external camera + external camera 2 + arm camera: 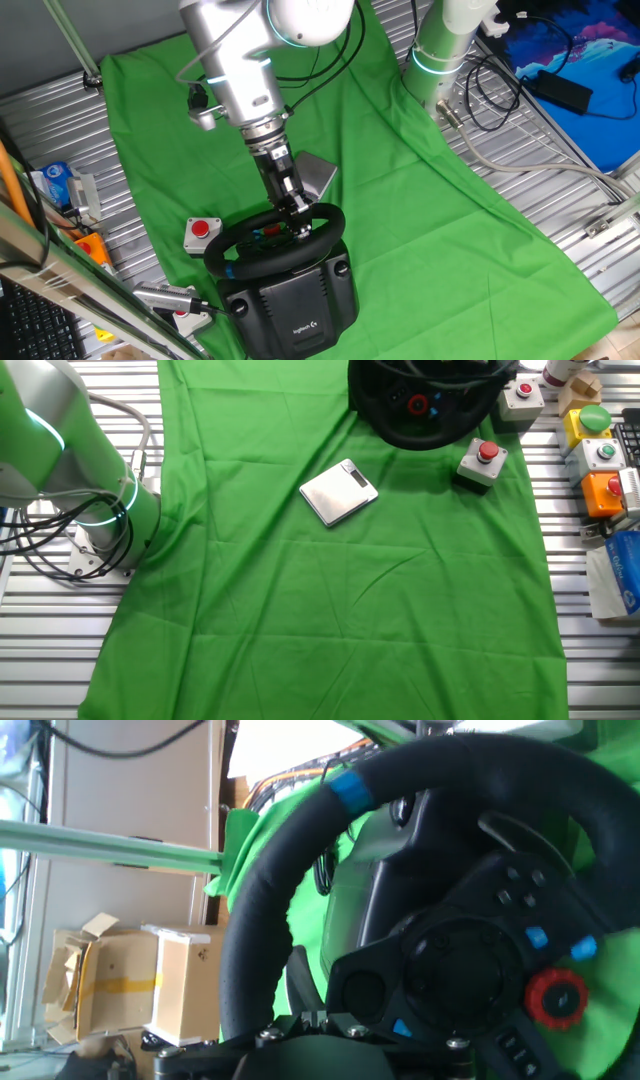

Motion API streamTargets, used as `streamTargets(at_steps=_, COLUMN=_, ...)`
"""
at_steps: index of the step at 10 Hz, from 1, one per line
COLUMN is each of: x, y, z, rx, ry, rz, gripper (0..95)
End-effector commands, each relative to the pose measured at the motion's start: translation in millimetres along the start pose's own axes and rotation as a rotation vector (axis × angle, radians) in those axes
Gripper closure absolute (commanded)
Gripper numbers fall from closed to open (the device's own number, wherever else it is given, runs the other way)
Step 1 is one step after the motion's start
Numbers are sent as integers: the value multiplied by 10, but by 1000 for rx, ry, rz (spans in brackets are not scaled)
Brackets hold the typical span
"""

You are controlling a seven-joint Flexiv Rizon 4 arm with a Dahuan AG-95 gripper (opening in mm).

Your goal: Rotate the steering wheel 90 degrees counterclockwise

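The steering wheel (322, 222) is black with a thick rim and sits on a bulky black base (290, 305) with a white logo, at the front of the green cloth. My gripper (299, 212) reaches down onto the far part of the rim and looks shut on it. In the hand view the rim (262, 910) fills the frame, with a blue stripe (350, 790) at the upper left and a red knob (557, 997) on the hub. My fingertips are hidden there. In the other fixed view the wheel (425, 415) is cut off at the top edge.
A small grey box with a red button (202, 232) stands left of the wheel and also shows in the other fixed view (484, 461). A silver scale (320, 173) lies behind the wheel. More button boxes (595, 455) line the right edge. The robot's base (100, 520) stands at the left.
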State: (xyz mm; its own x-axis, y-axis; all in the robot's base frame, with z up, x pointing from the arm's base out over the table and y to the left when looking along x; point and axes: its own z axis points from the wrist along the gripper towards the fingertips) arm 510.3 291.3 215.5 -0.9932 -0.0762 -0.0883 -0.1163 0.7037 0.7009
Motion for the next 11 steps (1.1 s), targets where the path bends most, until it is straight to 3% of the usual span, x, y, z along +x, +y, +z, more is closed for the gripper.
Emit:
streamTargets(at_steps=1, x=5, y=-16, z=3, rx=-2, ry=-1, rz=-11, gripper=950)
streamTargets(at_steps=8, x=35, y=-28, z=-8, rx=-2, ry=0, rz=-43, gripper=950)
streamTargets(at_steps=11, x=39, y=-29, z=-10, rx=12, ry=-27, rz=-95, gripper=950)
